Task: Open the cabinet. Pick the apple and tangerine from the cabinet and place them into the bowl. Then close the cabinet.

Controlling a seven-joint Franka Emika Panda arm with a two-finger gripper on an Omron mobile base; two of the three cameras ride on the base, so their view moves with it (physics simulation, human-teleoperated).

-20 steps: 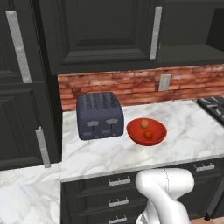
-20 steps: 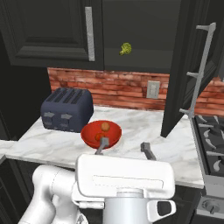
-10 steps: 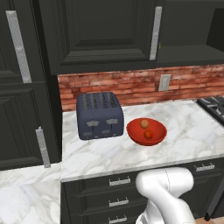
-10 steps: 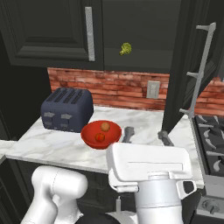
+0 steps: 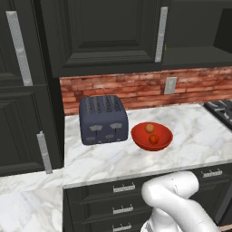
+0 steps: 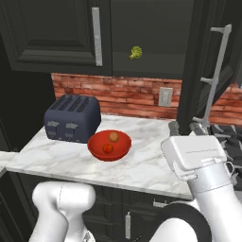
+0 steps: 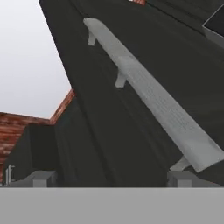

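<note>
Cabinet [image 6: 142, 38] door [image 6: 201, 61] is standing swung out at the right, so the gripper [image 6: 185, 127] is facing its handle [image 7: 148, 94] with fingers spread and empty, likely to close it. Apple [image 6: 108, 148] and tangerine [image 6: 114, 136] are resting in the bowl [image 6: 97, 147] beside the toaster [image 6: 72, 118].

Black cabinet [image 5: 108, 36] with silver handles; glossy red bowl [image 5: 141, 137] holding red apple [image 5: 154, 139] and orange tangerine [image 5: 149, 128]; white-grey marbled surface [image 5: 104, 158].
</note>
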